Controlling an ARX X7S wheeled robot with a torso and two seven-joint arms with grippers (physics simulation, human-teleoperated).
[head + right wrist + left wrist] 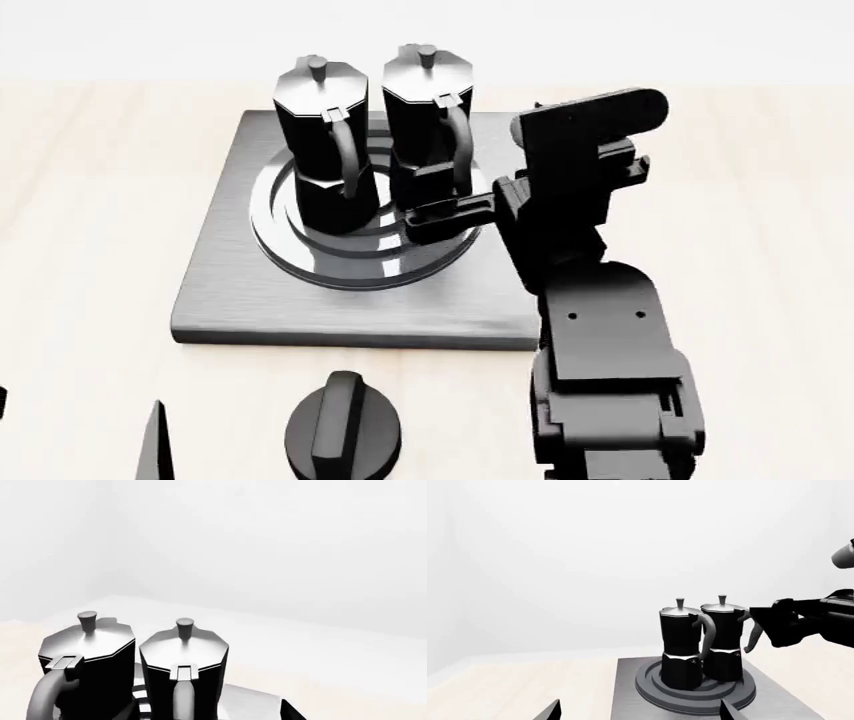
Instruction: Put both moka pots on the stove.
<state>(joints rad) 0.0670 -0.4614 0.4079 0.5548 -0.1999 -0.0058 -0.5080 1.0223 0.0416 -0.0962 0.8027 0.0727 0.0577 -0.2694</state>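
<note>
Both moka pots stand upright, side by side, on the round burner of the stove (227, 270). They are the left pot (320, 150) and the right pot (427, 120), handles facing me. My right gripper (441, 203) is at the right pot's handle, open, with its fingers well apart on either side of that handle. In the right wrist view the right pot (183, 670) is between the fingertips, with the left pot (90, 670) beside it. My left gripper (640, 712) is open and holds nothing, set back from the stove (627, 690) and level with its near edge.
A short round black knob (344, 425) with a ridge lies on the pale wooden table in front of the stove. My right arm (601, 380) reaches over the table along the stove's right side. A white wall stands behind.
</note>
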